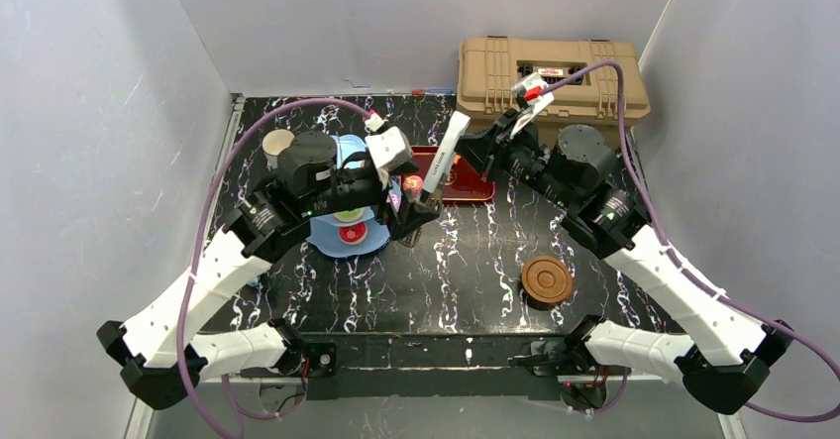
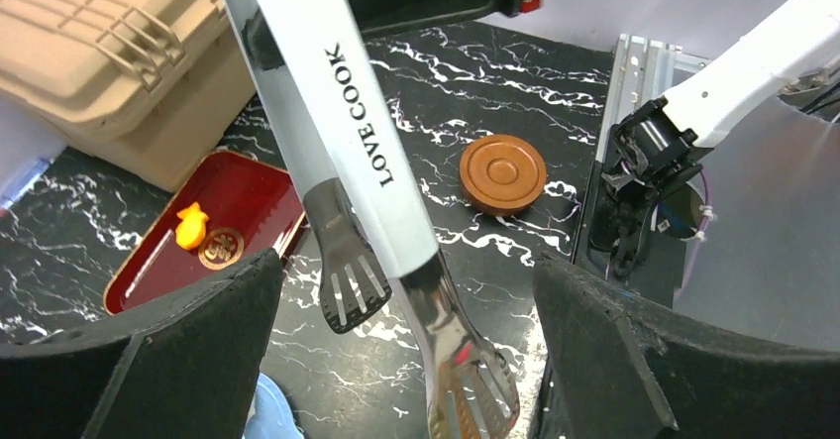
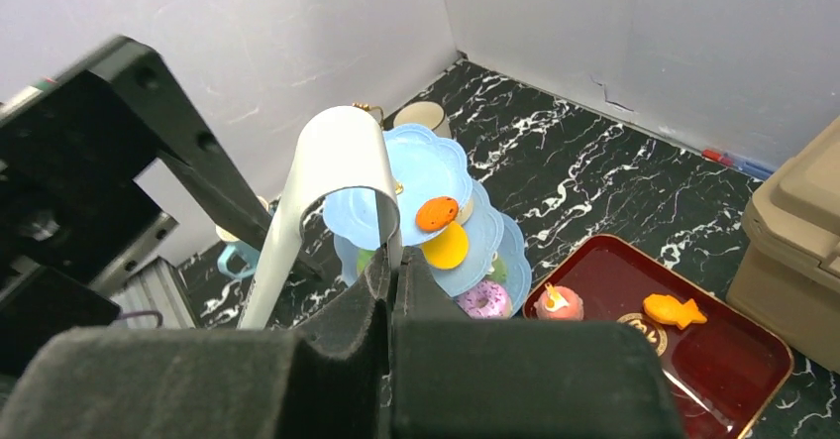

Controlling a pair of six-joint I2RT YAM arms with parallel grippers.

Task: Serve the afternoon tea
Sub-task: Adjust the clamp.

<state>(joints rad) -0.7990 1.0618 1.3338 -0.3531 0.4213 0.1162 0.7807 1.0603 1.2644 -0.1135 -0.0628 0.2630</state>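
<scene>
So the right gripper (image 3: pixel 391 271) has its fingers pinched together on one leg of the tongs (image 2: pixel 337 92), up near the bent end. The tongs hang tilted in the air, tips down. The left gripper (image 2: pixel 404 271) is spread wide with the tongs' blades running through the gap. I can't see either finger touching them.

The blue tiered stand (image 3: pixel 426 162) sits left of centre, mostly under the left arm in the top view. There's an orange cookie (image 3: pixel 436 213) on its top plate and a pink donut (image 3: pixel 482 300) lower down. A beige cup (image 1: pixel 277 145) sits just behind the stand, near the back-left corner, and a teal-handled cup (image 3: pixel 236 258) is half hidden on its left. One brown saucer (image 1: pixel 547 280) sits alone toward the front right.

The red tray (image 2: pixel 248 201), just right of the stand, holds a pink cake (image 3: pixel 558 303), an orange fish (image 3: pixel 674 310) and a brown disc (image 3: pixel 644 332). The tan case (image 2: pixel 89 62) takes up the back-right corner. Walls close in on the left, back and right. The table (image 1: pixel 446 271) is bare across the middle, from the saucer to the stand.
</scene>
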